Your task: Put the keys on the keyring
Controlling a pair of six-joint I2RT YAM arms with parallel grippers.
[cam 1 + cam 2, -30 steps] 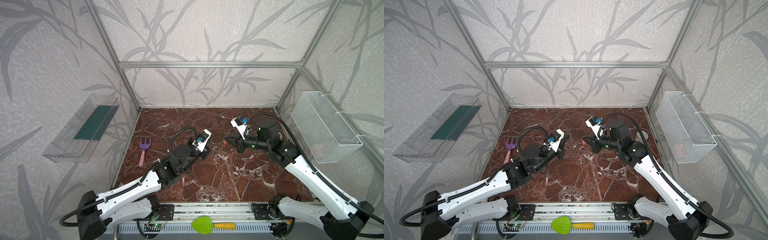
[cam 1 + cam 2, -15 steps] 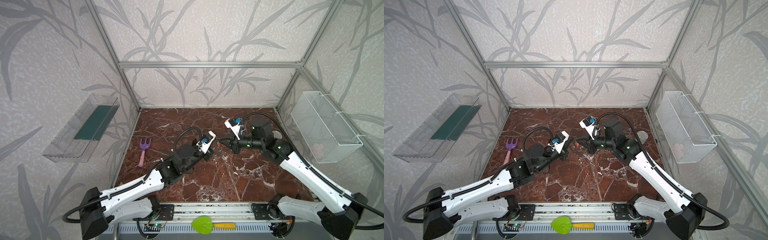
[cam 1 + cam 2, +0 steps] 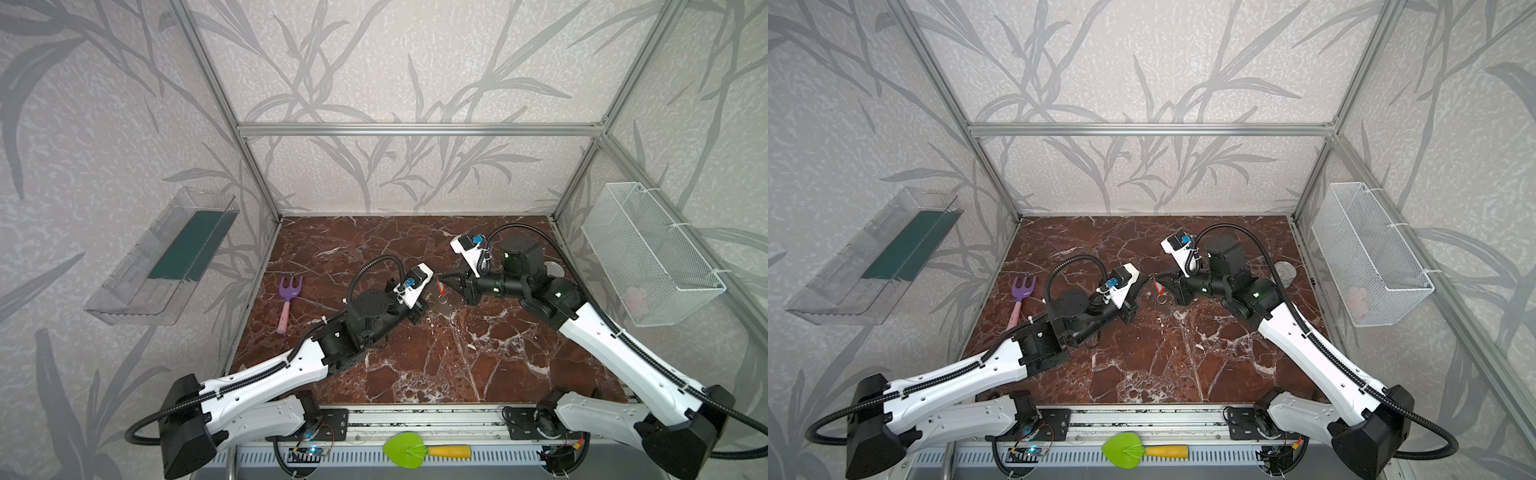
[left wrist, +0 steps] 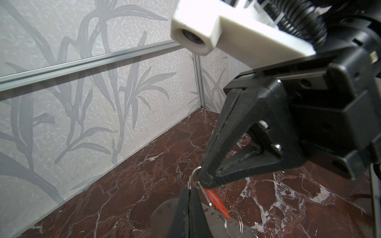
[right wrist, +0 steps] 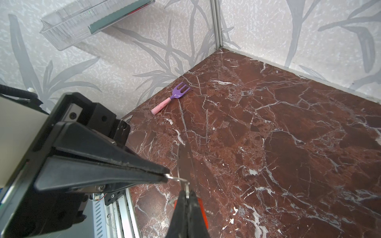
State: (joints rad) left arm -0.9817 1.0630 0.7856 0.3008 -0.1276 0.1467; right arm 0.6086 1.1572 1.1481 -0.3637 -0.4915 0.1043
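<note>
We log left tool (image 4: pixel 188 188) and right tool (image 4: pixel 203 181) both clamped on the wire loop of the keys (image 4: pixel 216 201). We judge the 2 grips steady it for threading. It hangs above the marble floor.

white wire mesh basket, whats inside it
Through the white wire mesh basket, one pale pink lump lies at its near end; the mesh hides what it is. Nothing else shows.

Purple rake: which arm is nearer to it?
Left. The left arm lies just beside the purple rake, on its right in both top views; the right arm comes in from the far right side.
</note>
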